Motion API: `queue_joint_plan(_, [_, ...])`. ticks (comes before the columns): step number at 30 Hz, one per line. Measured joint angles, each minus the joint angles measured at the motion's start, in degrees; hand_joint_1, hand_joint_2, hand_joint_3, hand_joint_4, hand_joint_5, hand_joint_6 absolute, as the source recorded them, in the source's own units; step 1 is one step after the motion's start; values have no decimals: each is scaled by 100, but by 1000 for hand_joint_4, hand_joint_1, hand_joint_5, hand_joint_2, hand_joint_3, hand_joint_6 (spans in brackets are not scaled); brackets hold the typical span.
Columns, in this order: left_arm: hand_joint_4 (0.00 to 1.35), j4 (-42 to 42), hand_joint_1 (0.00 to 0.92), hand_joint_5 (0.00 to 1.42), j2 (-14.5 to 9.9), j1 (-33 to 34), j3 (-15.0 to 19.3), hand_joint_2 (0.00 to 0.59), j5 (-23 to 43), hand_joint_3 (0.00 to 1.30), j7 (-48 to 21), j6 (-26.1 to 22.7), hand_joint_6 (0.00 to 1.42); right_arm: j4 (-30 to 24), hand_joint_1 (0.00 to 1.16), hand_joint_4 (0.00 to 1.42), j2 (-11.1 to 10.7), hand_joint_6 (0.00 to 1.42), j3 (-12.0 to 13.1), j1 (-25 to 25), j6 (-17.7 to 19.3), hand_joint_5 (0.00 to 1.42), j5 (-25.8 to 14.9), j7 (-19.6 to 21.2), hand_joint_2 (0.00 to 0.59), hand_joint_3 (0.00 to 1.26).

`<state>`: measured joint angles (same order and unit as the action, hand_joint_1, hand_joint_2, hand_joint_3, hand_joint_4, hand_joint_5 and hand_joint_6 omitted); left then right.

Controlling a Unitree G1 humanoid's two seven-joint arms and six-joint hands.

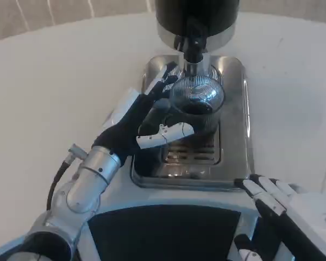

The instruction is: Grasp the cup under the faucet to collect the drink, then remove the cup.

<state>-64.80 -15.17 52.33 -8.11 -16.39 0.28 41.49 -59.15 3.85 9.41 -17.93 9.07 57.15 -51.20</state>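
White and black fingers of the right hand (271,204) are seen at the near right edge, spread apart and holding nothing, their tips close to the near right corner of the steel drip tray (236,130). At the near left, the silver forearm of the left arm (87,179) is angled up toward the middle of the scene, with a black cable looped beside its wrist. The left hand (146,122) is wrapped around the cup (198,109): one white finger (165,135) is laid across the cup's near side, while other fingers are curled around its left and far side. The cup, a clear glass with dark drink in its lower part, is held over the slotted grate of the tray, directly under the faucet (193,54). The faucet is seen as a short dark and metal spout projecting down from the black and silver dispenser (195,16) at the far edge. Tray and dispenser are set on the white table (43,98).
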Motion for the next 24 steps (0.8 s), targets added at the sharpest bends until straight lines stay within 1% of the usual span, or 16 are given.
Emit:
queue_joint_plan(4, [53,-3,382,207,-8,0,-1,54,4,0,-22,43,236,0,234,0,-18,0,-144,112,-127,0,162,-41,514,54])
queue_joint_plan(11, [60,-3,382,213,-21,-4,-25,54,1,0,-225,248,241,-2,228,0,-37,0,-437,379,-521,0,395,-193,514,54])
queue_joint_plan(17, [84,-2,382,237,-25,-6,-39,54,1,0,-310,346,262,-1,225,0,-36,0,-608,341,-713,0,494,-191,514,54])
queue_joint_plan(24, [86,-10,382,242,-23,-5,-50,54,1,0,-312,354,268,-2,225,0,-31,0,-763,193,-735,0,561,-175,521,57])
